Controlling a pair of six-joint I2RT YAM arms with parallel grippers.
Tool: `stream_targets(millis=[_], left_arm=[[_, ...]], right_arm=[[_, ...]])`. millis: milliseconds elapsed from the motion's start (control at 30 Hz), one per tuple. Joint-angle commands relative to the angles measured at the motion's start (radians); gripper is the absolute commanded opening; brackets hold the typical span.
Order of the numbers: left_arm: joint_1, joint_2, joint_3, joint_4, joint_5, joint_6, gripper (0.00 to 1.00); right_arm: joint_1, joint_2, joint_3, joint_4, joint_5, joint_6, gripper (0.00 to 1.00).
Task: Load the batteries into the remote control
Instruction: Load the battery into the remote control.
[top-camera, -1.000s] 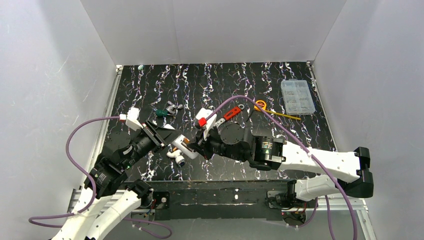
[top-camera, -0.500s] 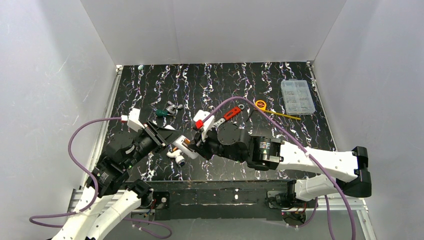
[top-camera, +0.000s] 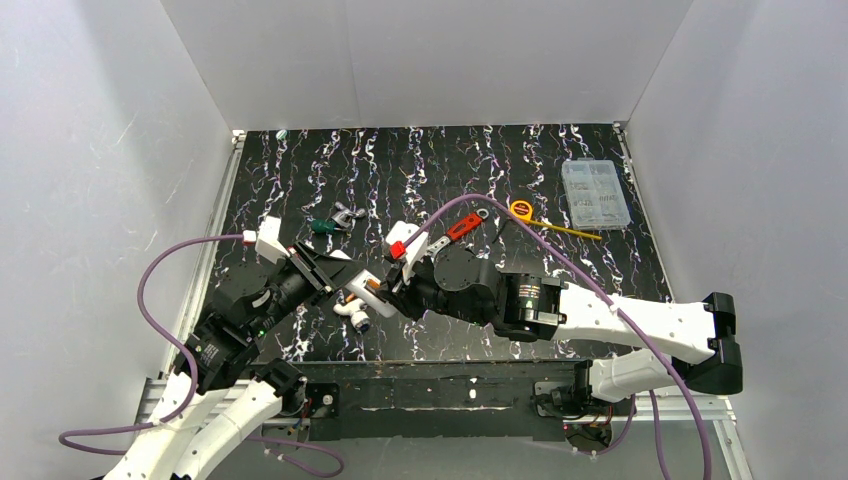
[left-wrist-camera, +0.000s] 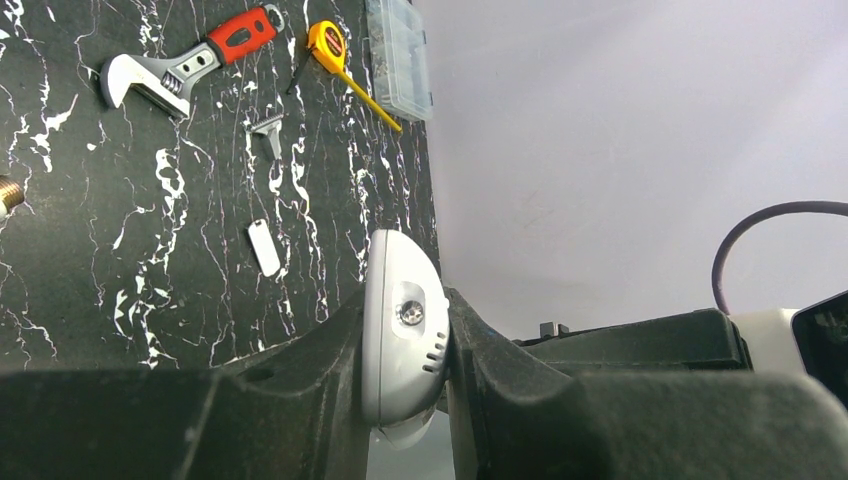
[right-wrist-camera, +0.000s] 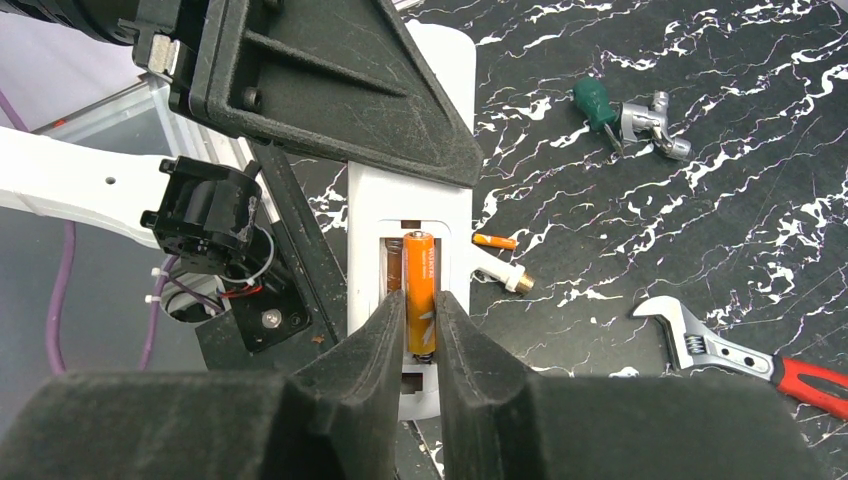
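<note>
An orange battery (right-wrist-camera: 420, 285) is sitting in the back recess of the remote control (right-wrist-camera: 410, 205), and the right claw (right-wrist-camera: 418, 312) is clamping it from both sides. The left claw (left-wrist-camera: 403, 350) is gripping the remote control over the near-left part of the table (right-wrist-camera: 620, 230). A second battery (right-wrist-camera: 495, 241) is lying on the table just beside the remote control.

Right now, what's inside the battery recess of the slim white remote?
One orange cylindrical battery, pinched by the right tool, lies in the recess of the slim white remote control. The slot beside it looks empty. The tool covers the recess's lower end.
</note>
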Motion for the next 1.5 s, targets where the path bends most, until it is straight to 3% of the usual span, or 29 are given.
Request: stream_targets(millis=[0,900,1467], left_arm=[[0.001,-0.006,0.006,0.102,0.027,-0.018,0.0],[0.001,-0.011,0.005,0.099,0.028,-0.018,0.0],[0.001,-0.005,0.005,0.109,0.031,-0.016,0.0]], right_arm=[[-0.002,0.013,0.038,-0.01,0.044,-0.025,0.26],[-0.002,-0.012,0.006,-0.004,0.075,-0.015,0.28],[-0.002,-0.009,0.002,-0.008,0.096,0.001,0.22]])
